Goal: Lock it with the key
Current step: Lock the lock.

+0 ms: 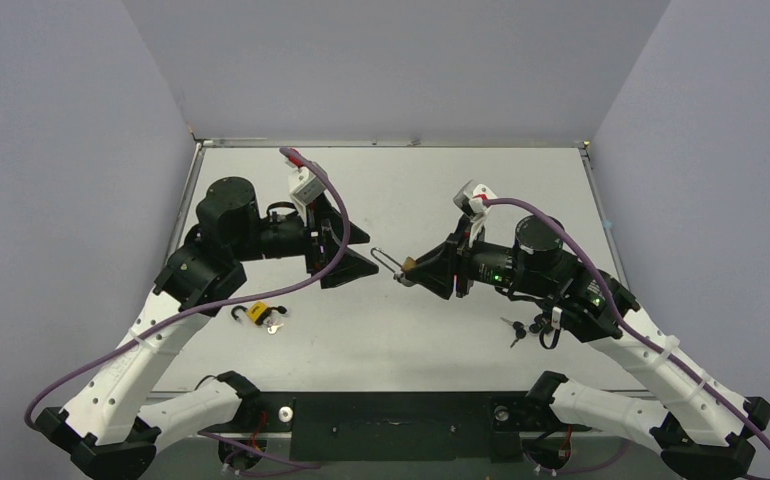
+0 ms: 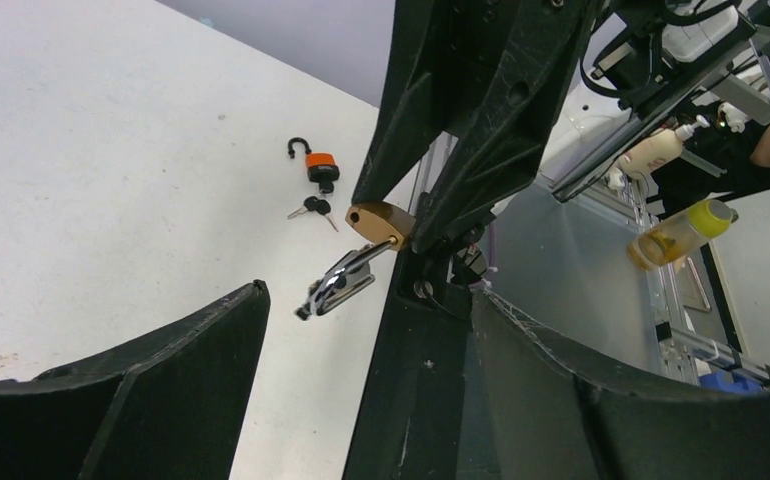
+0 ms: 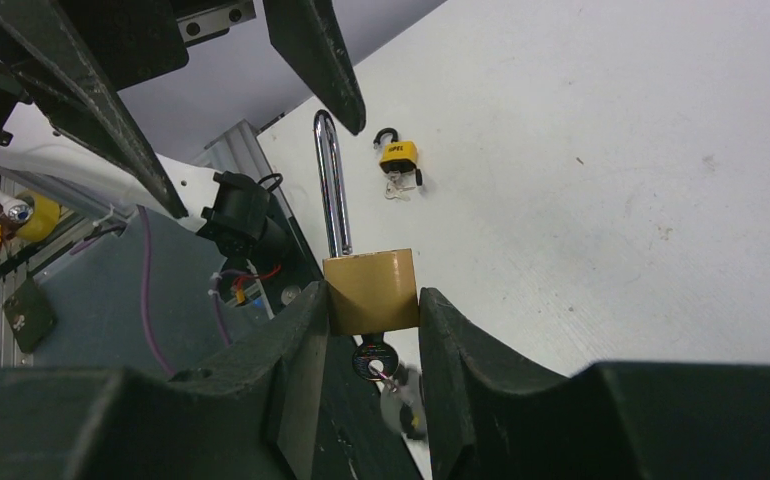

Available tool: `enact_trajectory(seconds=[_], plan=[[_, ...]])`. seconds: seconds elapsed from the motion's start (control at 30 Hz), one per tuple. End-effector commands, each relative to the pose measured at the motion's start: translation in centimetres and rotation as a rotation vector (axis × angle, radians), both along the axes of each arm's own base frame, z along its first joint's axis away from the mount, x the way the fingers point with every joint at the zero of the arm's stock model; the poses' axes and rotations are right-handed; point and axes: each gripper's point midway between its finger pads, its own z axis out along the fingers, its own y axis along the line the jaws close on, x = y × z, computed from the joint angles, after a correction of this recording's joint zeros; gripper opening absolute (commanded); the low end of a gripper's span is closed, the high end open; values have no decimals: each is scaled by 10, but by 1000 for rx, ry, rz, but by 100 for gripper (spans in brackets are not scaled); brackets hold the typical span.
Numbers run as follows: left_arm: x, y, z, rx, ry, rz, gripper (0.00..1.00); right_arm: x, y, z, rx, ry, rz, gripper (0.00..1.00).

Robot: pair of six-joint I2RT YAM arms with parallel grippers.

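Observation:
My right gripper (image 1: 419,270) is shut on a brass padlock (image 1: 411,267), held above the table with its long steel shackle (image 1: 385,261) pointing left. In the right wrist view the padlock (image 3: 369,285) sits squeezed between both fingers. A black-headed key (image 3: 373,358) on a small ring hangs from its underside, the rest of the bunch blurred. My left gripper (image 1: 366,252) is open and empty, its jaws around the shackle's tip without touching. The left wrist view shows the shackle (image 2: 339,285) and padlock (image 2: 381,222).
A small yellow padlock (image 1: 257,313) with an open shackle and a silver key lies on the table under my left arm. Another bunch of black-headed keys (image 1: 514,331) lies by my right arm, next to a small orange padlock (image 2: 318,165).

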Motion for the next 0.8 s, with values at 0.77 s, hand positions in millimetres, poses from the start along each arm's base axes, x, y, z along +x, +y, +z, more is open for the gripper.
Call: enact_trajectory(seconds=[0.77], plan=[[-15, -21, 11, -1, 4, -54, 41, -3, -7, 25, 29, -70, -30, 8]])
